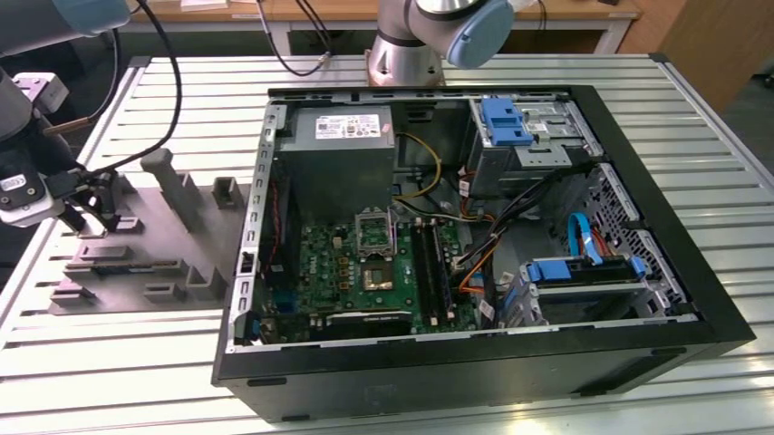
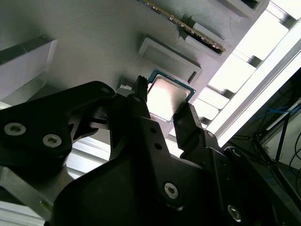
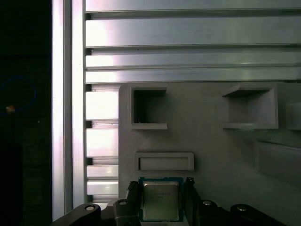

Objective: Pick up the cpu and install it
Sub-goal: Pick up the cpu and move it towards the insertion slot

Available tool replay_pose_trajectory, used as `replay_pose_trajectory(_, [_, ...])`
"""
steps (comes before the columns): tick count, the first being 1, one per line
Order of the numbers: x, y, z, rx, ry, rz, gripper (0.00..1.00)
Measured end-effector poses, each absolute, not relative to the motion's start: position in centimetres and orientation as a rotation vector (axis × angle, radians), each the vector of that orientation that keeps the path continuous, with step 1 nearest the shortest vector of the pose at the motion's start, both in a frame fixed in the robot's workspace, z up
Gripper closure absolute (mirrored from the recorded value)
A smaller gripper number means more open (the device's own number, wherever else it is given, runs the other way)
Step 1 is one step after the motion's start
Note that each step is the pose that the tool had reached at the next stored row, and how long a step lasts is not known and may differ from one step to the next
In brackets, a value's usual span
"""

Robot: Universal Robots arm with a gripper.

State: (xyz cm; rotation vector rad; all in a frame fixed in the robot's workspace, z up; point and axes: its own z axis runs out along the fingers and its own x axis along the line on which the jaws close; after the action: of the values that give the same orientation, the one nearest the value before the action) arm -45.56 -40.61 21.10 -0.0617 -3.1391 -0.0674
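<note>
Exterior view. The gripper (image 1: 107,220) is low over the grey tray (image 1: 133,294), which lies at 9 o'clock from the open computer case (image 1: 629,335), on the exterior view's left. The case holds the green motherboard (image 1: 351,272) at about 8 o'clock on its floor. The silver socket frame (image 1: 375,228) stands near the board's 12 o'clock edge, the power supply (image 1: 344,131) is at 11 o'clock, and the blue-tabbed drive bays (image 1: 508,122) are at 1 o'clock.

Second wrist view. The cpu (image 2: 164,96) lies flat on the tray (image 2: 84,42), pale top up. The gripper (image 2: 164,110) straddles it at a narrow setting, with the fingers (image 2: 141,101) set against two opposite edges, apparently clamped. A gold-edged strip (image 2: 183,23) stands in a slot nearby.

First wrist view. The cpu (image 3: 160,202) sits between the fingers (image 3: 133,193) of the gripper (image 3: 161,193), apparently resting on the tray (image 3: 211,155). A shallow rectangular recess (image 3: 163,162) lies just beside it, and two square pockets (image 3: 148,106) lie beyond. I see nothing in them.

Judgement: the grasp looks centred. To do this well, keep the pinch on the rim only, with both fingers square to the edges, and keep the chip level so it does not slip or cock.
</note>
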Motion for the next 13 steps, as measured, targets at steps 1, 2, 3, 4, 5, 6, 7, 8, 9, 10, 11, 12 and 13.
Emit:
replay_pose_trajectory(1, [-45.56, -40.61, 21.12, -0.062, -3.139, -0.067, 0.53])
replay_pose_trajectory(2, [-45.55, -40.61, 21.15, -0.062, -3.139, -0.067, 0.53])
replay_pose_trajectory(3, [-45.56, -40.61, 21.17, -0.062, -3.139, -0.067, 0.53])
replay_pose_trajectory(4, [-45.56, -40.61, 21.19, -0.062, -3.139, -0.067, 0.53])
replay_pose_trajectory(5, [-45.56, -40.61, 21.22, -0.062, -3.139, -0.067, 0.53])
replay_pose_trajectory(6, [-45.56, -40.61, 21.25, -0.062, -3.139, -0.067, 0.53])
replay_pose_trajectory(7, [-45.56, -40.61, 21.27, -0.062, -3.139, -0.067, 0.53])
replay_pose_trajectory(8, [-45.56, -40.61, 21.29, -0.062, -3.139, -0.067, 0.53])
replay_pose_trajectory(9, [-45.56, -40.61, 21.3, -0.062, -3.139, -0.067, 0.53])
replay_pose_trajectory(10, [-45.56, -40.61, 21.31, -0.062, -3.139, -0.067, 0.53])
replay_pose_trajectory(11, [-45.56, -40.61, 21.33, -0.062, -3.139, -0.067, 0.53])
replay_pose_trajectory(12, [-45.56, -40.61, 21.35, -0.062, -3.139, -0.067, 0.53])
replay_pose_trajectory(13, [-45.56, -40.61, 21.7, -0.062, -3.139, -0.067, 0.53])
